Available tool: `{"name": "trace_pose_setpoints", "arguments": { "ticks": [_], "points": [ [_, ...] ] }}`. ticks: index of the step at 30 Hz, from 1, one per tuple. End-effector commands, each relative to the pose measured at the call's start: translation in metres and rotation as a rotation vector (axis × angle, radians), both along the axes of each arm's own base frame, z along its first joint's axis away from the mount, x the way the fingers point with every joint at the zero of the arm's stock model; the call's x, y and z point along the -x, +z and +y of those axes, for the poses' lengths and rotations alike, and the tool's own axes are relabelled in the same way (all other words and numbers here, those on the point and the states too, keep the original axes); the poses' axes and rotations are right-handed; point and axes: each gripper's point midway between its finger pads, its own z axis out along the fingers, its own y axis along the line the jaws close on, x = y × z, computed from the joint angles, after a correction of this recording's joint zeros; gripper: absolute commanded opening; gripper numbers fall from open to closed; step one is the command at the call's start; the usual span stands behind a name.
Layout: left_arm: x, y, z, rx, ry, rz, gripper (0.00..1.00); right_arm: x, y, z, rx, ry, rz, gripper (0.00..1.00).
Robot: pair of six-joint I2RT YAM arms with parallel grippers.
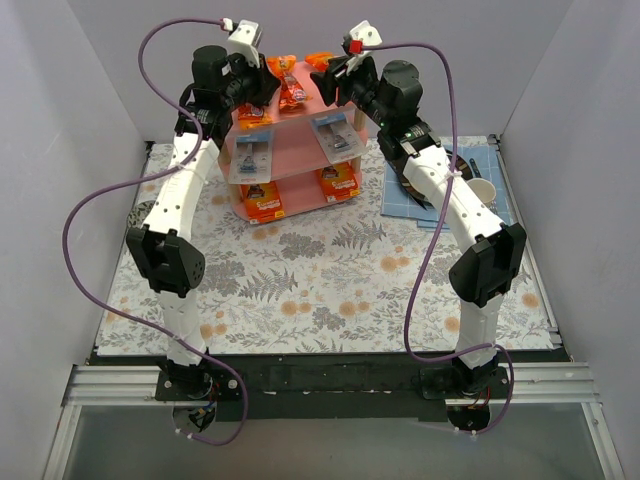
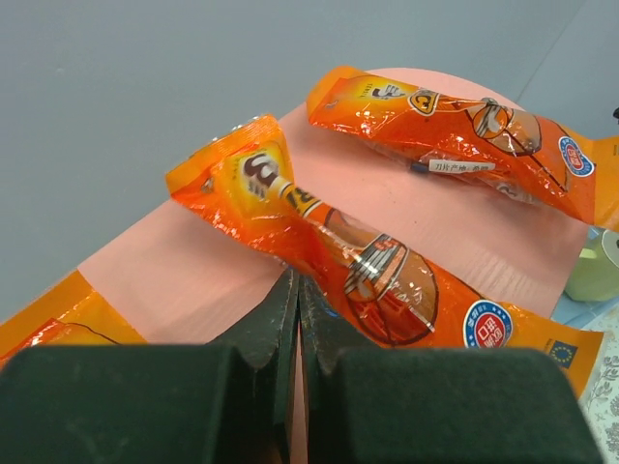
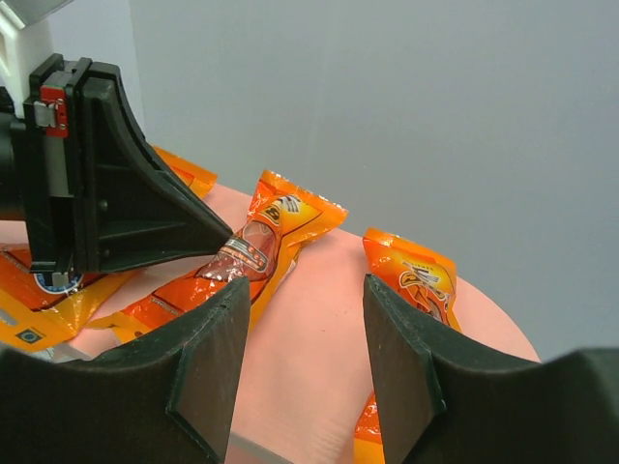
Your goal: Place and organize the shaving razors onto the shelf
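Three tiers of the shelf (image 1: 295, 150) look stocked (only tidying left, I'd say): left fingers (image 2: 276, 319) clenched against an orange bag (image 2: 377, 271), right fingers (image 3: 213, 338) released.

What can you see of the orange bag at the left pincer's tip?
The bag is a long, crinkly, glossy orange foil pack with crimped ends, a clear window in the middle and a round blue-red badge near one end. It lies flat and diagonal on the shelf's pink top board. The shut left pincer touches its long edge; whether it pinches the film cannot be told.
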Motion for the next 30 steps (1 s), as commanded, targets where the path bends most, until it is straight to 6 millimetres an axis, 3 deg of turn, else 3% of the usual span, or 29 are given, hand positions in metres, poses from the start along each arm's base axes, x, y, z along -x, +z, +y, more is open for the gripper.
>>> {"name": "trace_pose_setpoints", "arguments": {
  "ticks": [1,2,5,11,23,29,30],
  "points": [
    [0.027,0.036,0.018,-0.016,0.049,-0.063,0.00,0.006,0.019,-0.006,-0.024,0.002,-0.041,0.58],
    [0.026,0.024,0.020,-0.021,0.049,-0.041,0.00,0.007,0.021,-0.007,-0.025,0.002,-0.043,0.58],
    [0.030,0.028,0.025,-0.022,0.054,-0.068,0.00,0.006,0.019,-0.007,-0.023,0.000,-0.042,0.58],
    [0.021,0.017,0.031,-0.016,0.073,-0.044,0.00,0.005,0.015,-0.005,-0.020,0.006,-0.034,0.58],
    [0.007,0.019,0.052,-0.006,0.046,-0.088,0.00,0.003,0.014,-0.003,-0.021,0.010,-0.034,0.58],
    [0.019,0.031,0.032,0.060,-0.109,-0.113,0.00,0.001,0.012,-0.004,-0.016,0.001,-0.034,0.58],
    [0.022,0.042,0.028,0.074,-0.136,-0.148,0.00,0.000,0.011,-0.004,-0.015,-0.002,-0.033,0.58]
  ]
}}
